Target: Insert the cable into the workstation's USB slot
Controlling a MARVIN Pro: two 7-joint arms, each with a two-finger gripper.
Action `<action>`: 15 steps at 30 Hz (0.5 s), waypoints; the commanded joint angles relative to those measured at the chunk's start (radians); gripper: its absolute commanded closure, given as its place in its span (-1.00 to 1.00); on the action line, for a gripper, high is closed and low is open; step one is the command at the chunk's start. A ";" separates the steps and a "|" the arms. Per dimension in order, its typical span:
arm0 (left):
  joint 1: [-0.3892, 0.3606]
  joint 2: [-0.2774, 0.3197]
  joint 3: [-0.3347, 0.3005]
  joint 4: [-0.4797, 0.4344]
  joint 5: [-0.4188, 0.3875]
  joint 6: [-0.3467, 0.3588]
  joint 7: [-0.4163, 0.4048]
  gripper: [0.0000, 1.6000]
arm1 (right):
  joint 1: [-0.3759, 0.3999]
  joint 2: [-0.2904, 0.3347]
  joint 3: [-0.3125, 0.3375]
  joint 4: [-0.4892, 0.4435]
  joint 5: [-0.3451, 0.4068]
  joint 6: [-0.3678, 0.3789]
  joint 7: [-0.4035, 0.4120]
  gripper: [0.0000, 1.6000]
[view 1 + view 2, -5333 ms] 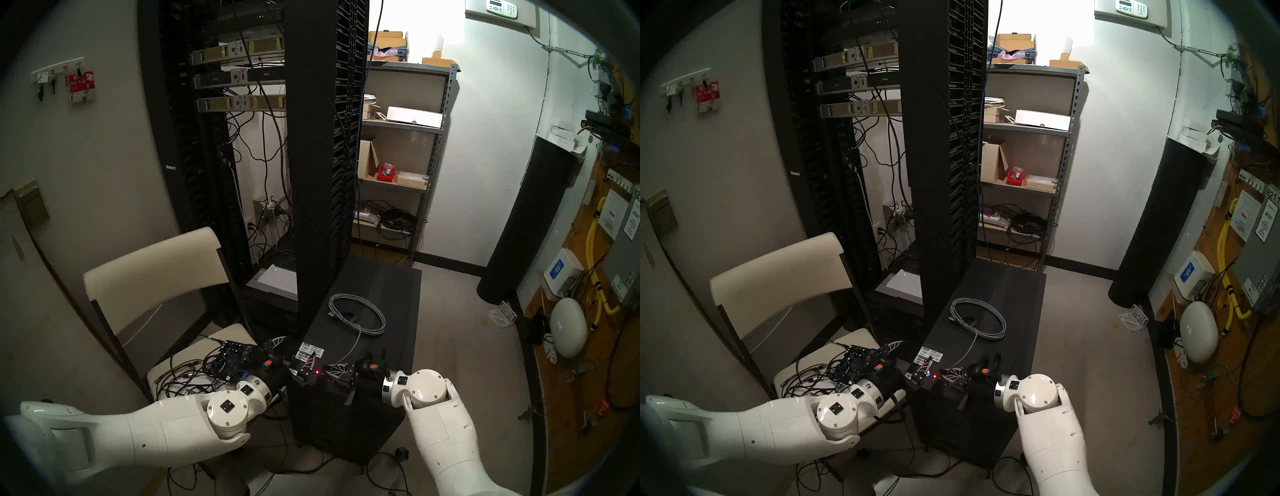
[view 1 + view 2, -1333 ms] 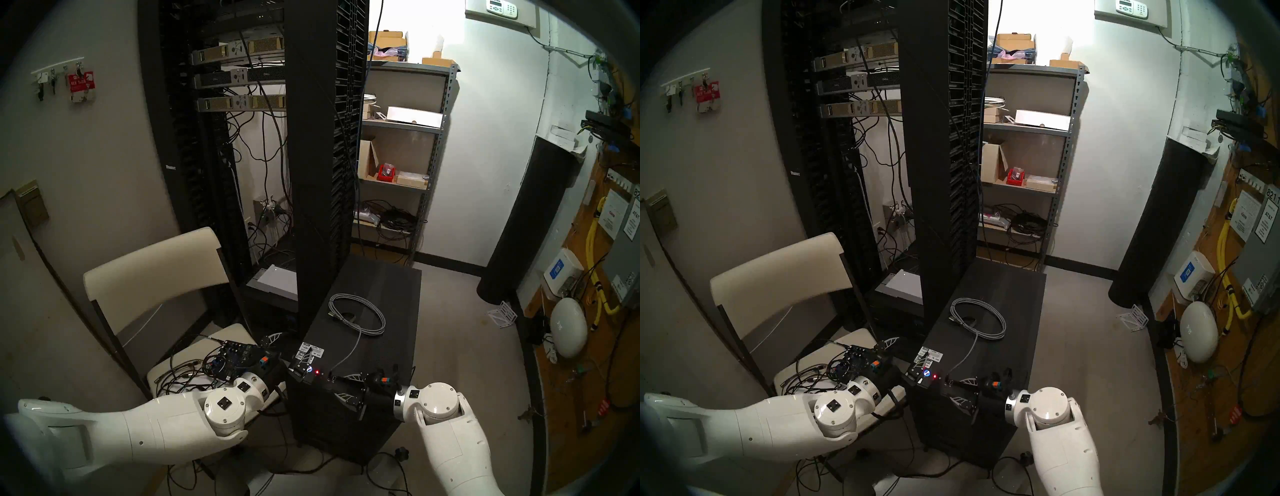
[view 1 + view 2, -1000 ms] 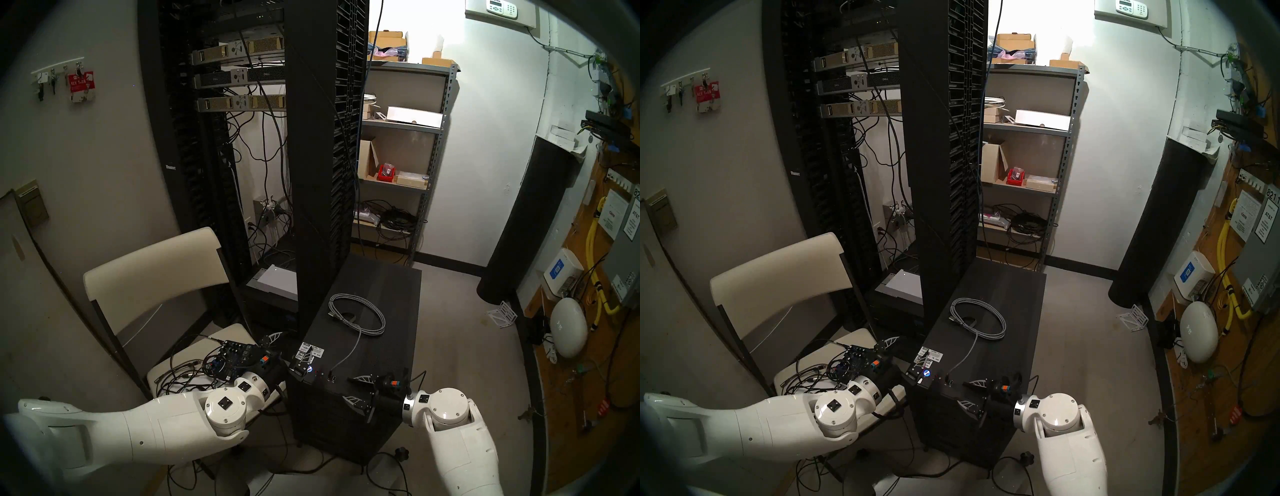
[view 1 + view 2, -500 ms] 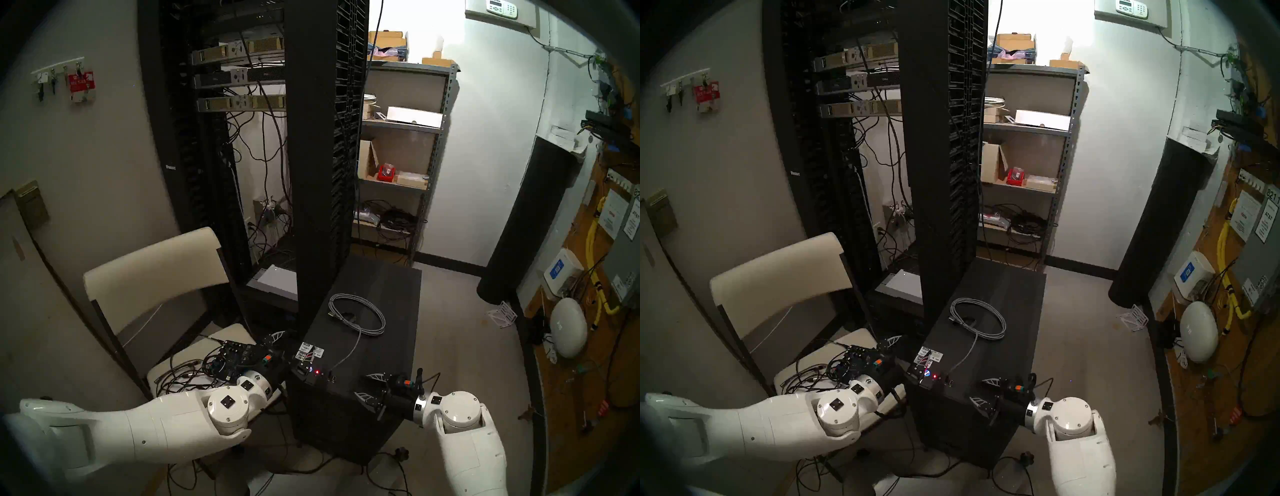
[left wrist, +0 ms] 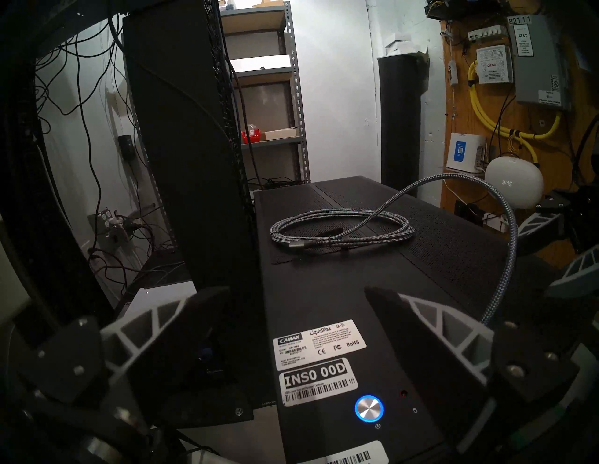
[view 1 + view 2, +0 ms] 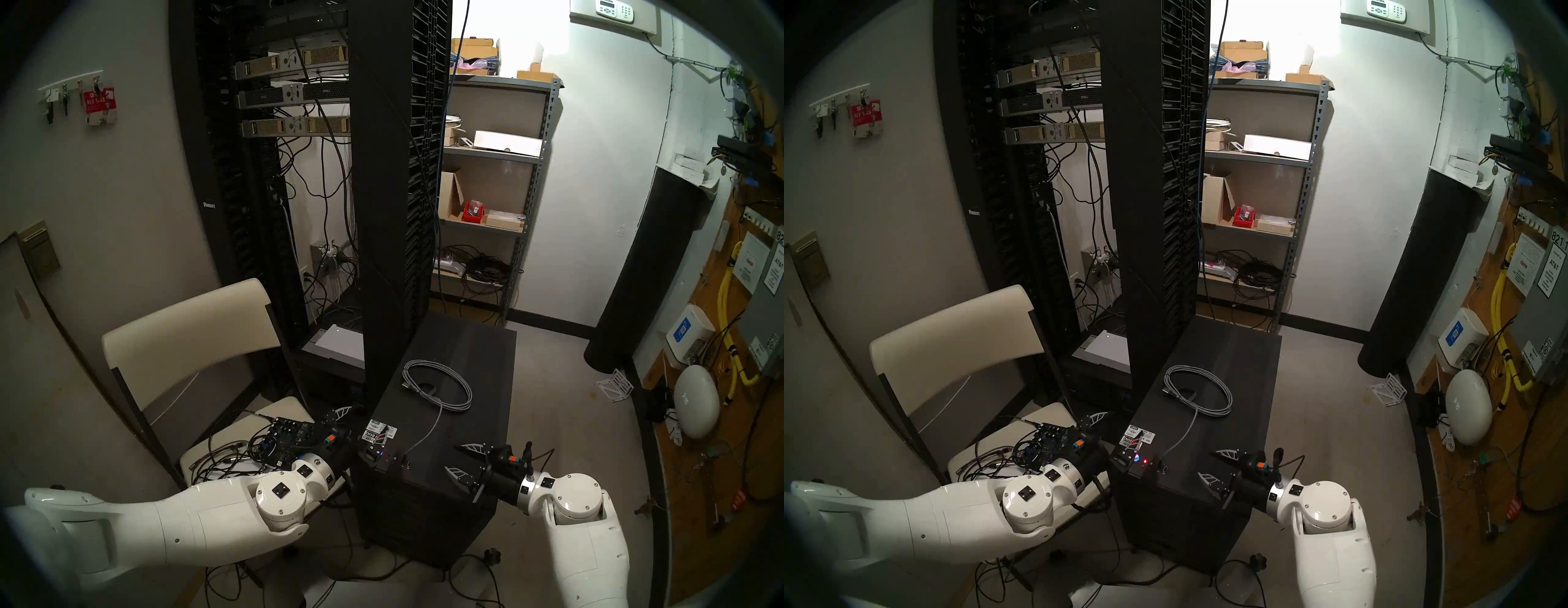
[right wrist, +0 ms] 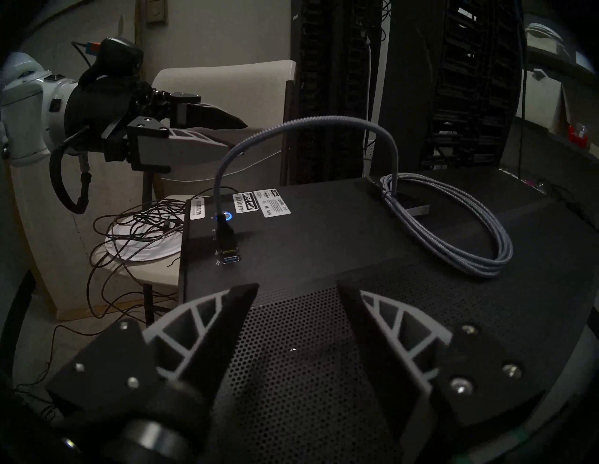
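The black workstation (image 6: 466, 352) stands on the floor in front of me. The grey braided cable (image 6: 449, 382) lies coiled on its top. One end arcs up and down to the front edge, where its plug (image 7: 228, 248) sits in a USB slot beside the blue-lit button (image 5: 369, 409). My right gripper (image 6: 455, 458) is open and empty, level with the top's front right part and a hand's width right of the plug. My left gripper (image 6: 364, 421) is open and empty at the front left corner, by the white stickers (image 5: 319, 343).
A tall black server rack (image 6: 394, 191) rises just behind the workstation's left side. A cream chair (image 6: 191, 331) at the left carries a circuit board and tangled black wires (image 6: 229, 458). A grey shelf (image 6: 492, 191) stands at the back, and a black cylinder (image 6: 649, 271) at the right.
My right gripper has drawn back to the right, away from the plug, with its fingers a little wider. The plug stays in the slot. The left arm has barely moved.
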 commanded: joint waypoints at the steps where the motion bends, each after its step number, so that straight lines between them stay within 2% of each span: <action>1: -0.008 -0.003 -0.011 -0.002 0.000 -0.011 0.006 -1.00 | -0.003 -0.008 0.005 -0.029 0.012 0.001 0.003 -0.47; 6: -0.006 -0.003 -0.011 0.000 -0.001 -0.013 0.006 -1.00 | -0.004 -0.009 0.007 -0.031 0.010 0.007 0.012 -0.53; 7: -0.006 -0.003 -0.011 0.000 -0.003 -0.009 0.007 -1.00 | -0.006 -0.015 0.011 -0.033 0.015 0.002 0.008 -0.62; 8: -0.006 -0.004 -0.011 0.000 -0.004 -0.009 0.008 -1.00 | -0.005 -0.013 0.010 -0.035 0.015 0.008 0.017 -0.86; 9: -0.005 -0.004 -0.011 0.000 -0.002 -0.010 0.010 -1.00 | -0.005 -0.012 0.011 -0.037 0.018 0.010 0.024 -1.00; 15: -0.006 -0.004 -0.010 0.000 -0.003 -0.010 0.010 -1.00 | -0.005 -0.016 0.015 -0.039 0.014 0.011 0.028 -1.00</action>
